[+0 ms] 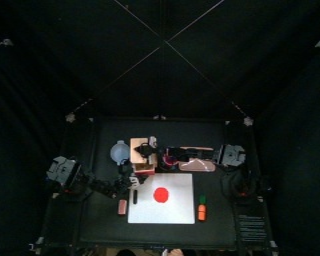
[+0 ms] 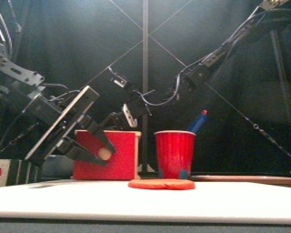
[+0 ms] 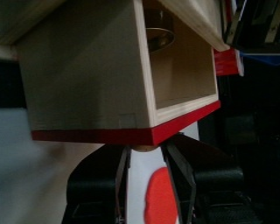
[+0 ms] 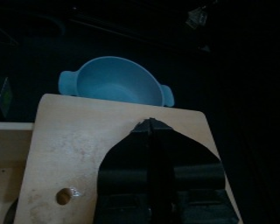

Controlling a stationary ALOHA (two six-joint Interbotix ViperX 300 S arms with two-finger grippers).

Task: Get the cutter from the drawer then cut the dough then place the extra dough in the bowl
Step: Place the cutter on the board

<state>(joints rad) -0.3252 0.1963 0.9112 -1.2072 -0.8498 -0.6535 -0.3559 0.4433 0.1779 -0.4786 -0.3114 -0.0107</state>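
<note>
While left gripper (image 3: 143,156) grips red drawer (image 3: 184,121), right gripper (image 4: 154,131) rests atop wooden box (image 4: 84,140).

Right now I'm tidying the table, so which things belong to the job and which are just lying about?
Job: drawer, cutter, dough, board, bowl.
Lying about: red cup, knife, orange toy.

Robot lab booth: black curtains (image 1: 69,60) around a small black table (image 1: 107,232), two black arms (image 1: 69,172) over it.
</note>
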